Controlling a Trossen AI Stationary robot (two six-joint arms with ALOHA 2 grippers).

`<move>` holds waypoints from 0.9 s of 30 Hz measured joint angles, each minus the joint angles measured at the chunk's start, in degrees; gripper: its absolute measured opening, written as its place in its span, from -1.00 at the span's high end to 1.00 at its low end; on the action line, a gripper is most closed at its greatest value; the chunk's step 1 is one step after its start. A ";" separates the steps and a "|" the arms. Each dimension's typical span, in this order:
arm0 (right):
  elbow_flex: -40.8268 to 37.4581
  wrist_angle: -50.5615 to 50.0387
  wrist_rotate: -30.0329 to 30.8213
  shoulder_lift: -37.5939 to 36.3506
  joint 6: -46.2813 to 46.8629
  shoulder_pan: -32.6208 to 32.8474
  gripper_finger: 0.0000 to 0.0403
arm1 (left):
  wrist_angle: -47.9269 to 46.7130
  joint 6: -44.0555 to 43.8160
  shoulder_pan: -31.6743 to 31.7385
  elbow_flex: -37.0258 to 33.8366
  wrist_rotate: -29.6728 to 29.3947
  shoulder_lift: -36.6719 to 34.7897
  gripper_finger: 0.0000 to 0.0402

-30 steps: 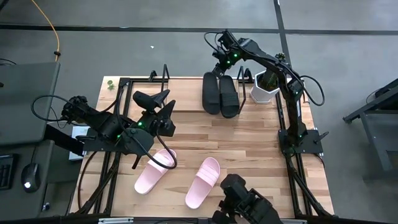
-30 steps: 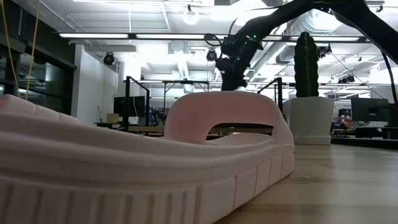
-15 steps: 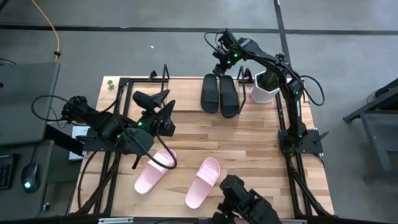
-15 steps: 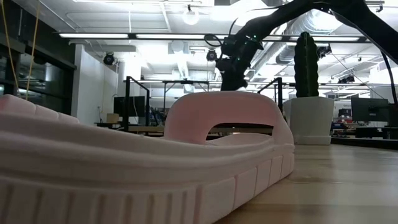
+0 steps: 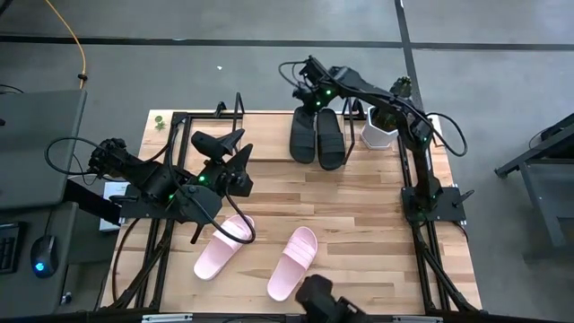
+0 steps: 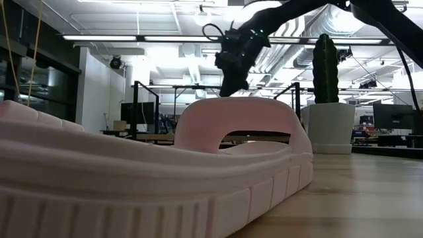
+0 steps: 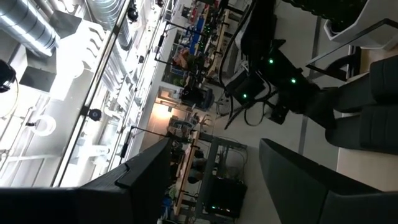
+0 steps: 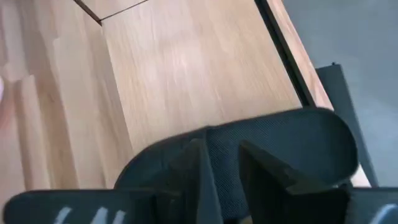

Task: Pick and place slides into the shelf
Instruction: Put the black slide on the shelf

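Your shelf [image 5: 359, 193], the light wooden board with black wire loops at its ends, lies at the back edge of the table in the high view. On it, toward 12 o'clock, the two black slides [image 5: 316, 135] lie side by side, just beside the white cactus pot [image 5: 380, 131]. Toward 6 o'clock on the table the two pink slides [image 5: 260, 252] lie apart from each other. Your left gripper [image 5: 235, 154] waits over the table at 9 o'clock, fingers spread wide and holding nothing. Your right gripper [image 5: 308, 88] hangs at the far heel ends of the black pair; in its wrist view the fingers [image 8: 199, 165] stand slightly parted over a black slide, gripping nothing.
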 joint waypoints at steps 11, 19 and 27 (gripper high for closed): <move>0.00 1.95 9.08 0.00 -1.49 4.22 0.93 | 0.02 0.05 0.00 0.00 -0.42 0.02 -0.16; 0.02 6.41 8.11 2.48 0.26 5.50 0.99 | 0.00 0.11 0.00 0.00 -0.42 0.02 -0.16; 0.00 6.98 6.11 8.99 -1.36 5.95 1.00 | -0.02 0.11 0.00 0.00 -0.41 0.02 -0.16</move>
